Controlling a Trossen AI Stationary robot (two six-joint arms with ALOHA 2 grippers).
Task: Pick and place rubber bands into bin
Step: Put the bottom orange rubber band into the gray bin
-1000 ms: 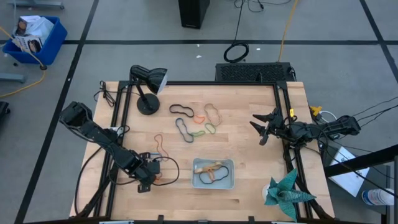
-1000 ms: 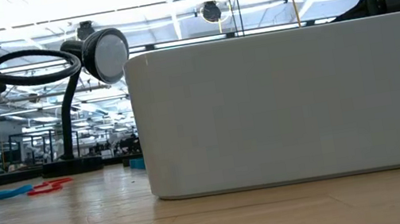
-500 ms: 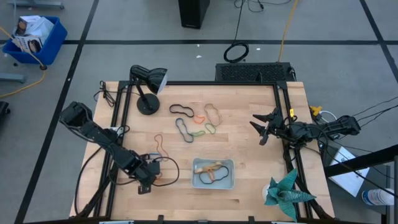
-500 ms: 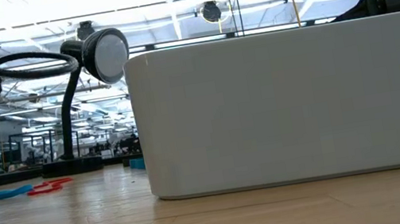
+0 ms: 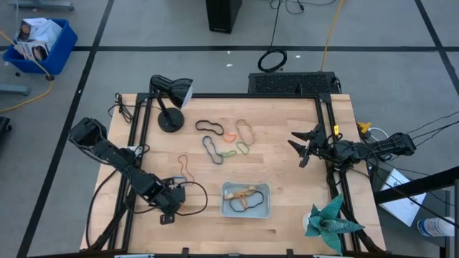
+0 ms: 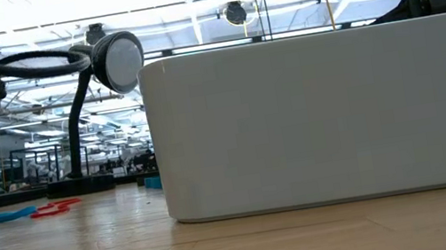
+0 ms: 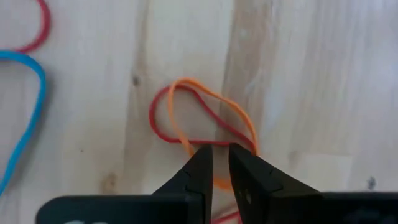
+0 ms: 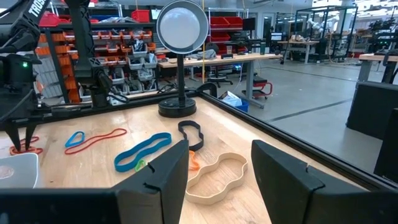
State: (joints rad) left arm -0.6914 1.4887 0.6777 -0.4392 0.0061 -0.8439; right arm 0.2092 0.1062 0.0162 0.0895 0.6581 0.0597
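The left gripper [image 7: 215, 163] points down at the desk [image 5: 287, 143] near its front left corner, its fingers [image 7: 198, 167] drawn to a narrow slit with the tips set on an orange rubber band [image 7: 211, 115] that crosses a red rubber band [image 7: 163, 124]; the orange strand runs into the slit, but whether it is truly pinched cannot be told. The left wrist view shows that contact, along with a blue band [image 7: 28, 112] and another red loop [image 7: 38, 28] lying apart from the pair. From above, the same gripper [image 5: 171, 202] is a dark mass and the bands beneath it are hidden. The right gripper [image 5: 301, 148] waits by the desk's right edge with its jaws spread wide and nothing between them, and its wrist view looks across the desk at a tan band [image 8: 214, 177], a wide blue band [image 8: 142, 151] and a black band [image 8: 191, 134] before the desk lamp [image 8: 180, 37]. The high view places the other rubber bands [image 5: 226, 140] in a scatter at mid-desk, mostly to the right of the lamp, with bare wood around them. The bin [image 5: 264, 208] sits near the front edge, right of the left gripper, with a few bands [image 5: 244, 198] inside. In the low view the bin's pale wall [image 6: 329, 117] fills most of the picture.
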